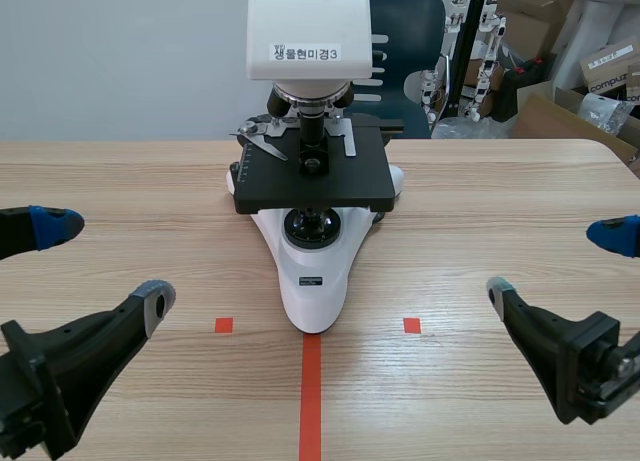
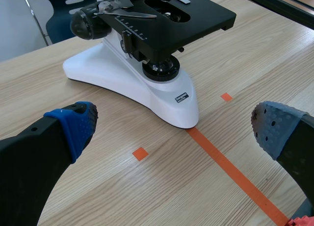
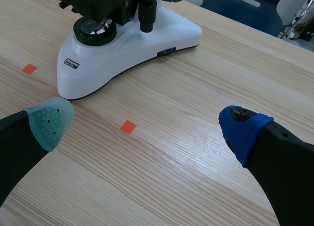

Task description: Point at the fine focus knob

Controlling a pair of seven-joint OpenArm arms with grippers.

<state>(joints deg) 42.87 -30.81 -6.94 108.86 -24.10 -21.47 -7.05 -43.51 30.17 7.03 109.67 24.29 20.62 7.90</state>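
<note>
Knob (image 2: pixel 87 24): black, round, set on the flank of the microscope (image 1: pixel 312 271) beside the stage (image 1: pixel 315 181), well ahead of the left gripper (image 1: pixel 105 263) and apart from it. Left gripper, lower left of frame: fingers spread, holding nothing. Right gripper (image 1: pixel 556 263), lower right: likewise spread, bare. Microscope, centre: glossy white base, flat black stage. Table (image 1: pixel 480 201): pale wood grain.

The microscope base (image 1: pixel 316 271) looks glossy white plastic, its stage (image 1: pixel 275 186) matt black, the table (image 1: pixel 490 191) smooth wood-grain.
</note>
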